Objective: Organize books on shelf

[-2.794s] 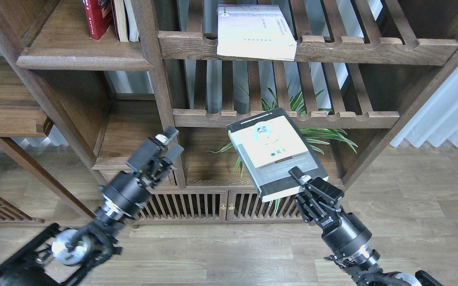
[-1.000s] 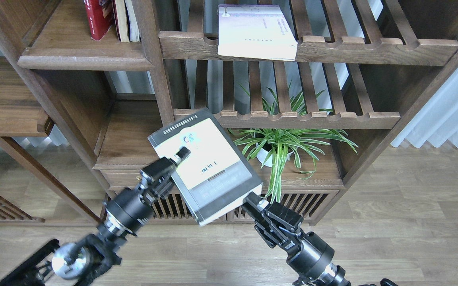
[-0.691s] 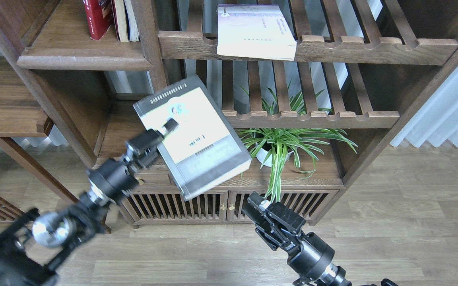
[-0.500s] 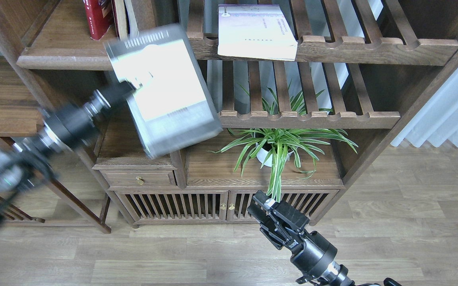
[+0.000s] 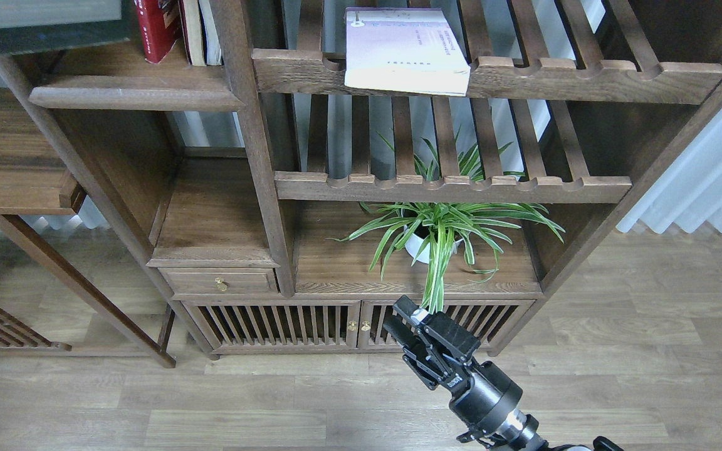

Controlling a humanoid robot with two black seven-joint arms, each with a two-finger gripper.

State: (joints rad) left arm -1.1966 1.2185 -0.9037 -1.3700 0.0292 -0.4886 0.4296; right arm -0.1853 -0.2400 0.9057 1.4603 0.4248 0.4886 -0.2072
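The thick black-edged book (image 5: 41, 28) shows only as a dark edge and pale cover at the top left corner, above the left end of the solid brown shelf (image 5: 129, 97). What holds it is out of view, as is my left gripper. The red book (image 5: 154, 28) stands upright on that shelf next to two pale books (image 5: 201, 31). The white-lavender book (image 5: 405, 50) lies flat on the upper slatted rack, overhanging its front rail. My right gripper (image 5: 406, 321) is open and empty, low in front of the cabinet doors.
Two slatted racks (image 5: 524, 78) (image 5: 455, 188) fill the middle and right. A potted spider plant (image 5: 436, 232) stands on the cabinet top below them. A small drawer (image 5: 217, 282) is at lower left, a side table (image 5: 10, 163) at far left.
My right gripper passed the black-edged book to my left gripper and let go. The left arm swung it up and left until arm left the view. The right gripper stays low.
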